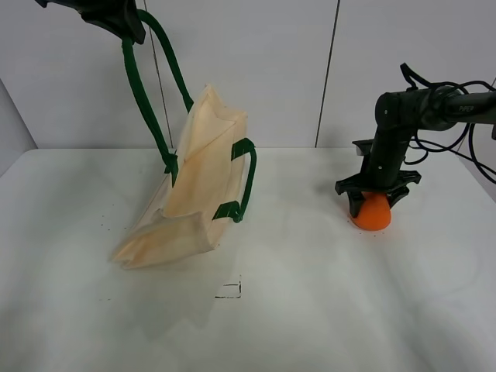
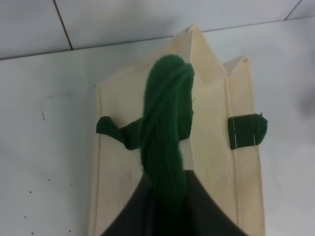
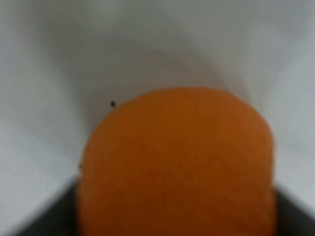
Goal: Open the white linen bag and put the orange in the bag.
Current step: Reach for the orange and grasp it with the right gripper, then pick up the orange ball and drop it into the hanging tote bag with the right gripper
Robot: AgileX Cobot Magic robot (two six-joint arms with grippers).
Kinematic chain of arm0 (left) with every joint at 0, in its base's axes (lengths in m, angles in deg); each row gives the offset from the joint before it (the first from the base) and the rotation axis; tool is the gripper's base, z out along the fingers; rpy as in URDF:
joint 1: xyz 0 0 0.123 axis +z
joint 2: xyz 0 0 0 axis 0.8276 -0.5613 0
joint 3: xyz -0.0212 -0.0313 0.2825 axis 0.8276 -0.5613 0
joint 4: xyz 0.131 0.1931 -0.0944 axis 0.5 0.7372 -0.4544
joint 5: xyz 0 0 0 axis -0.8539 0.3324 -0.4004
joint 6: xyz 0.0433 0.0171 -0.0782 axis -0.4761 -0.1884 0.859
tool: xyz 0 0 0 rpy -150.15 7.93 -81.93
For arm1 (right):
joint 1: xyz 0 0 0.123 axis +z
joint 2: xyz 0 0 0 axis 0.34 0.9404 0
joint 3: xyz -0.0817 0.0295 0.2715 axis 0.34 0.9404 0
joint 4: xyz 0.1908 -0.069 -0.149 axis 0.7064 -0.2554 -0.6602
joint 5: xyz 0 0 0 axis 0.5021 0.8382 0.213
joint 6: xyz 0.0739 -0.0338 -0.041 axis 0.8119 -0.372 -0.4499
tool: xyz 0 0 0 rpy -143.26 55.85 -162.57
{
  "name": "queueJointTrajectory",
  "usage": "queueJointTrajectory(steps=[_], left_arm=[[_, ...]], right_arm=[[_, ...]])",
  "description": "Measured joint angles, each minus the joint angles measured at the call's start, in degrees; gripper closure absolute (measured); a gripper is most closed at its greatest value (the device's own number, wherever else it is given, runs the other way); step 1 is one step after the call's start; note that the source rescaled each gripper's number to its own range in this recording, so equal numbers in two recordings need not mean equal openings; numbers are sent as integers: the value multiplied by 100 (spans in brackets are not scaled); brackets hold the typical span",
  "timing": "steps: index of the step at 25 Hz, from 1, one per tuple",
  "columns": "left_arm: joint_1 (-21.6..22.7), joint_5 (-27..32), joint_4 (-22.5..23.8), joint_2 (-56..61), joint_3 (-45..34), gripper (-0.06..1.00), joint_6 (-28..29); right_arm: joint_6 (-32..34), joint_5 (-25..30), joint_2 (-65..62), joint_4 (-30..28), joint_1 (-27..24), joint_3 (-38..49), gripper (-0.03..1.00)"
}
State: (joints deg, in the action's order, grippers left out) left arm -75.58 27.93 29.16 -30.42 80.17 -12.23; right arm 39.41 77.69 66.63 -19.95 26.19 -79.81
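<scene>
The white linen bag (image 1: pixel 198 182) hangs tilted, its bottom resting on the table and its mouth partly open. My left gripper (image 1: pixel 132 32) is high at the top left, shut on one dark green handle (image 1: pixel 147 101) and holding it taut. The left wrist view shows that handle (image 2: pixel 165 128) running down to the bag (image 2: pixel 211 98). The second handle (image 1: pixel 246 178) hangs loose on the bag's right side. The orange (image 1: pixel 372 213) sits on the table at the right. My right gripper (image 1: pixel 375 203) comes down over it with a finger on each side, closed on it. The orange fills the right wrist view (image 3: pixel 177 162).
A white table (image 1: pixel 310 310) with a wall close behind it. A small black square mark (image 1: pixel 230 291) lies on the table in front of the bag. The right arm's cables (image 1: pixel 442 139) hang at the far right.
</scene>
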Motion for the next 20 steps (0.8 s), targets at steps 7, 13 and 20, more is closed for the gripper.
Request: queueJointTrajectory(steps=[7, 13, 20], left_arm=[[0, 0, -5, 0, 0, 94, 0], [0, 0, -128, 0, 0, 94, 0], [0, 0, -153, 0, 0, 94, -7]], right_arm=[[-49, 181, -358, -265, 0, 0, 95], [-203, 230, -1429, 158, 0, -30, 95], [-577, 700, -2058, 1507, 98, -1324, 95]])
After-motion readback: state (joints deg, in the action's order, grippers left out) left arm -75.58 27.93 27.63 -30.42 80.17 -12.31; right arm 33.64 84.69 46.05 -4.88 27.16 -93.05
